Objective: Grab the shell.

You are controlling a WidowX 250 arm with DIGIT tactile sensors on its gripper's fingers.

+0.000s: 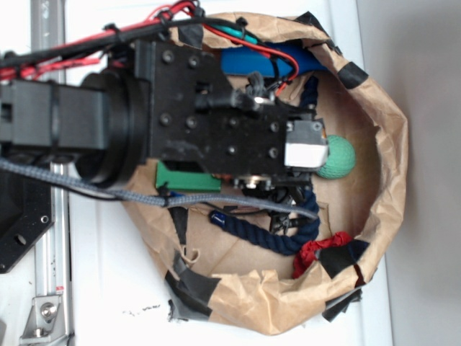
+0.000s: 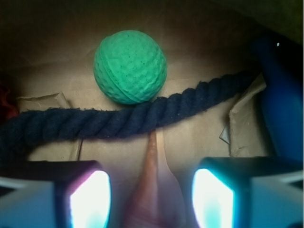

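In the wrist view, the glossy orange-brown shell with a long thin point [image 2: 153, 190] lies between the two fingers [image 2: 90, 199] of the end effector [image 2: 152, 202]. Its smooth tapering tip points to 12 o'clock and ends just at the thick dark blue twisted rope [image 2: 118, 121]. The wider part of the shell goes out of the picture at 6 o'clock. The jaws stand apart, with a clear gap on each side of the shell, so the end effector is open and grips nothing.

The rope is coarse and fibrous, and it crosses the picture from 9 o'clock up to 2 o'clock. Just behind it, at 12 o'clock, sits a round green rubber ball with a dimpled surface [image 2: 130, 65], touching the rope. At 3 o'clock there is a smooth dark blue object [image 2: 280, 114], only partly seen.

In the exterior view, all things lie in a shallow nest of crumpled brown paper [image 1: 389, 122], patched with black tape, on a white worktop [image 1: 101, 274]. The black arm covers the middle, and the shell cannot be seen there. The green ball [image 1: 338, 160] shows at 3 o'clock of the arm, a flat green block [image 1: 184, 179] at 7 o'clock, the blue object [image 1: 252, 59] at 12 o'clock, and a crumpled red cloth piece [image 1: 320, 252] at 5 o'clock beside the rope [image 1: 266, 234].
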